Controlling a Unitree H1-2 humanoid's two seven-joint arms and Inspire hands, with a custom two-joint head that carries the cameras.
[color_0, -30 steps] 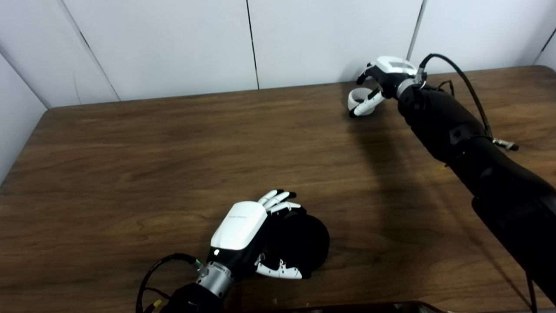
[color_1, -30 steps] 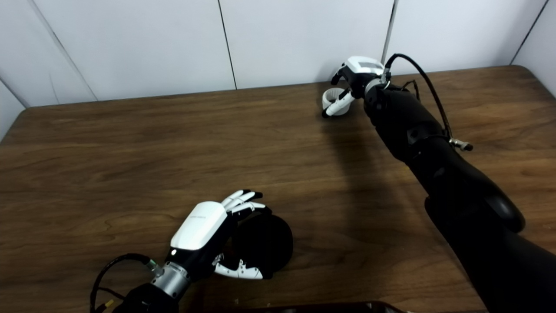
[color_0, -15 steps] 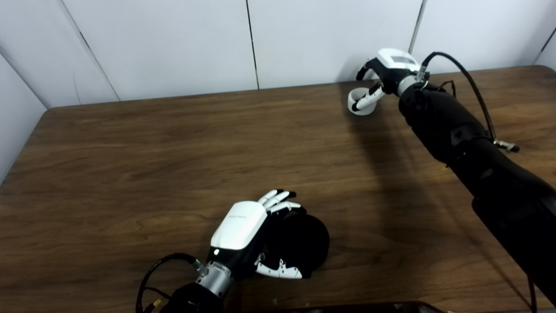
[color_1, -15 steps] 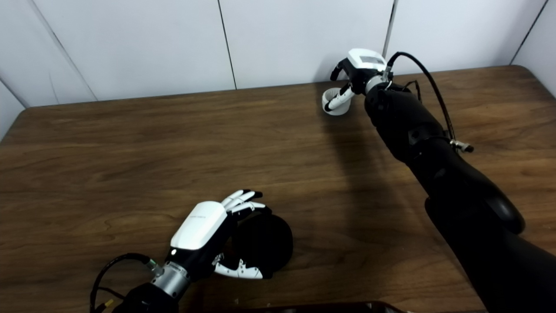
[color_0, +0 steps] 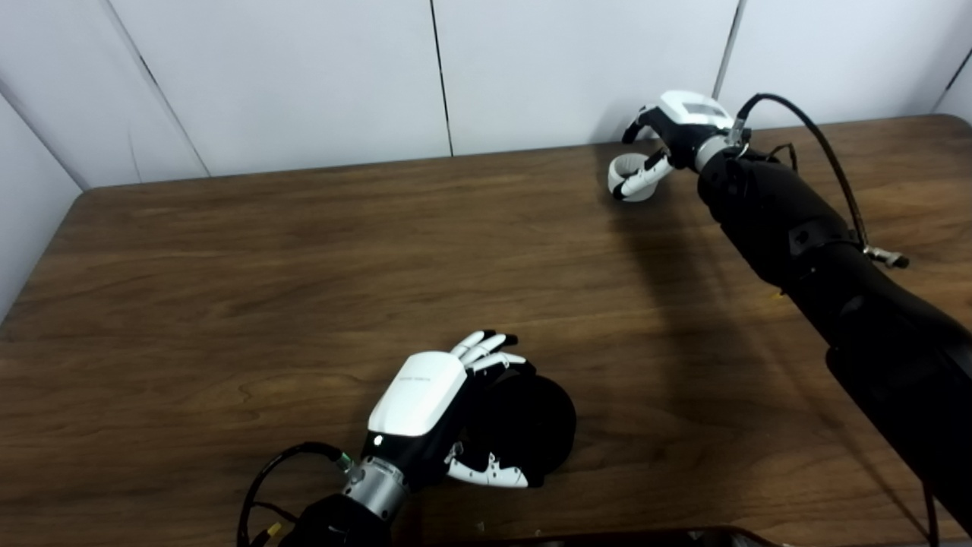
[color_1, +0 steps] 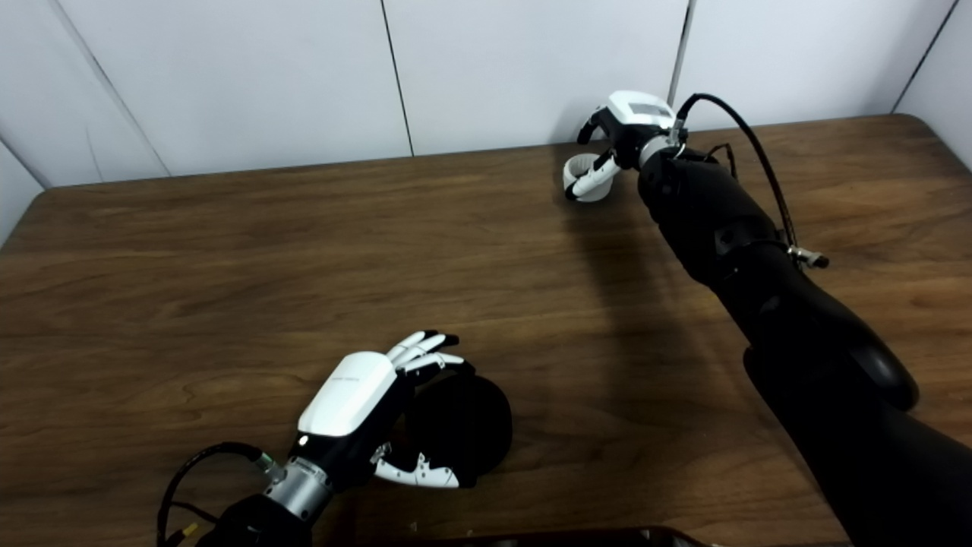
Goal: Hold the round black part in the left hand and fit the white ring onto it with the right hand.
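A humanoid robot's two hands work at opposite ends of a dark wooden table (color_0: 228,251) set against a pale panelled wall (color_0: 304,76). At about 6 o'clock in the frame, near the table's front edge, the left hand (color_0: 440,414) wraps around the round black part (color_0: 535,429) — its white-backed palm lies over the part's left side, the fingers (color_0: 486,348) curl across the top and the thumb (color_0: 490,476) closes in along the lower edge, so the part sits gripped while resting low on the tabletop. A black cable (color_0: 262,471) loops from the wrist toward the bottom edge. Far off, at about 1 o'clock and close to the table's rear edge by the wall, the right hand (color_0: 668,140) is closed on the white ring (color_0: 629,178): one white finger with a dark tip crosses the front of the ring and the rest of the hand arches over it from the right. Whether the ring touches the wood or hangs just above it cannot be told from either eye view. The right arm (color_0: 820,258), sleeved in black, stretches diagonally from the lower right corner up to the ring — a thin black cable (color_0: 816,144) arcs above its wrist — and casts a broad shadow across the table. The ring and the black part lie well apart.
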